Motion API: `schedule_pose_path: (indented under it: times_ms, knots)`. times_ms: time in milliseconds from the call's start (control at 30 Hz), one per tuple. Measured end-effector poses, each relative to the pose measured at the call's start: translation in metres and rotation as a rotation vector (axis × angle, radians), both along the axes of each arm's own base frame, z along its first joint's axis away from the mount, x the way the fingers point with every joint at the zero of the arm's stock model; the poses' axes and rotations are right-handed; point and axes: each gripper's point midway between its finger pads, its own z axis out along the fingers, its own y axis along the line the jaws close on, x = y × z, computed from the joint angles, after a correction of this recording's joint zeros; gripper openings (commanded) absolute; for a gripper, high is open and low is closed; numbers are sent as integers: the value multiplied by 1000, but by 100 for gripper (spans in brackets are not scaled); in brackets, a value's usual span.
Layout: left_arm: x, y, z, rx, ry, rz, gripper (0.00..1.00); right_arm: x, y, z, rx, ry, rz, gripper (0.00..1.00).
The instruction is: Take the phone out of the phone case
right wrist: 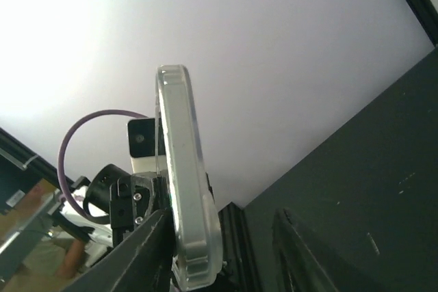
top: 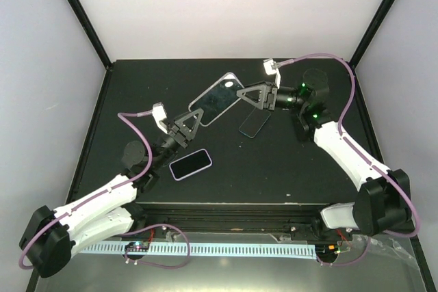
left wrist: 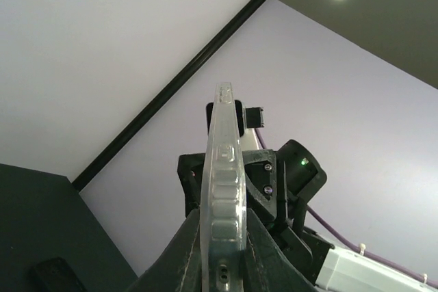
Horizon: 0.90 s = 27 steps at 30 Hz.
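A clear phone case (top: 217, 98) is held tilted above the table between both arms. My left gripper (top: 194, 118) is shut on its near-left end; in the left wrist view the case (left wrist: 224, 162) stands edge-on, pinched between the fingers of that gripper (left wrist: 224, 227). My right gripper (top: 243, 94) is at the case's far-right end. In the right wrist view the case (right wrist: 181, 169) rests against one finger while the other finger (right wrist: 301, 254) stands well apart, so this gripper (right wrist: 226, 227) is open. The phone (top: 190, 164), black with a lilac rim, lies flat on the table below the left gripper.
A clear flat rectangular piece (top: 254, 123) lies on the black table (top: 287, 169) under the right gripper. White walls with black corner posts enclose the table. Purple cables loop off both wrists.
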Motion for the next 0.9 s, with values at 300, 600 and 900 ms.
schedule_pose_path:
  times_ms: [300,600,900]
  knots:
    - [4,1,-5,1,33,10,34,-9,-1,11,26,-28,35,1]
    - [-5,13,-30,181,68,81,93,-26,-7,-21,-142,-134,37,1]
    - [-21,-9,-113,676,64,-49,78,-70,-14,-70,-411,-328,217,1]
